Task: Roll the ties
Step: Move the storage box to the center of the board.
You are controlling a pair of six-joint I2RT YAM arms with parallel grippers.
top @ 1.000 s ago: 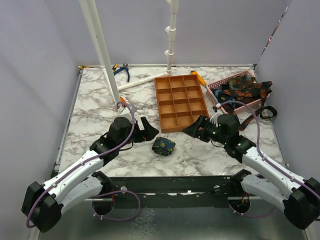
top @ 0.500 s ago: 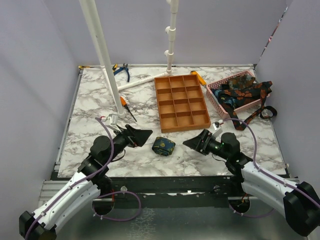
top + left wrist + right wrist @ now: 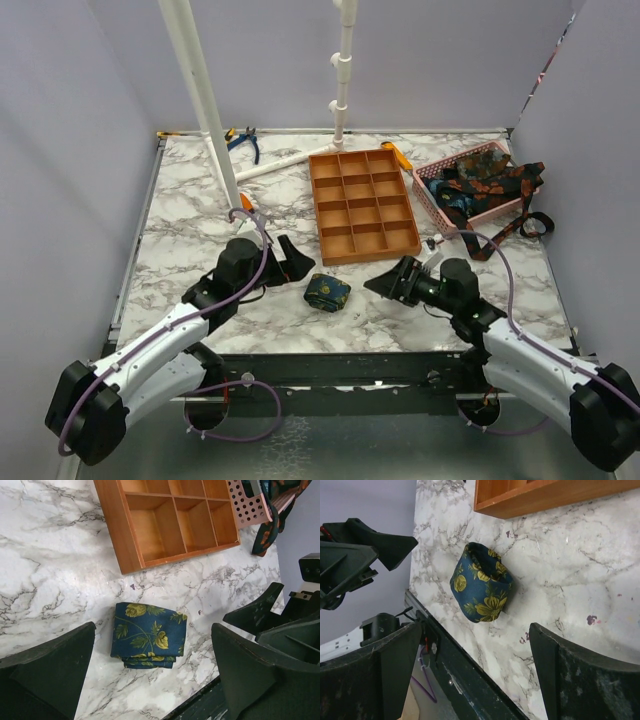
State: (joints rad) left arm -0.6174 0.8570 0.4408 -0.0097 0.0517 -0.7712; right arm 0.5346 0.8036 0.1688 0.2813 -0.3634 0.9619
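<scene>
A rolled tie (image 3: 328,292), dark navy with yellow flowers, lies on the marble table in front of the orange tray. It shows in the left wrist view (image 3: 150,636) and the right wrist view (image 3: 482,582). My left gripper (image 3: 290,262) is open and empty just left of it, jaws wide apart (image 3: 152,680). My right gripper (image 3: 390,283) is open and empty just right of it, also wide (image 3: 480,680). Neither touches the roll. More ties (image 3: 485,180) lie piled loose in the pink basket, one hanging over its rim.
The orange compartment tray (image 3: 362,205) stands behind the roll. The pink basket (image 3: 428,180) is at the back right. A white pipe stand (image 3: 215,130) rises at the back left, with pliers (image 3: 243,140) behind it. The table's near edge (image 3: 450,650) is close.
My left gripper pulled back toward the near edge, then came forward again beside the roll. My right gripper moved back from the tray's corner and lower. The roll has not moved.
</scene>
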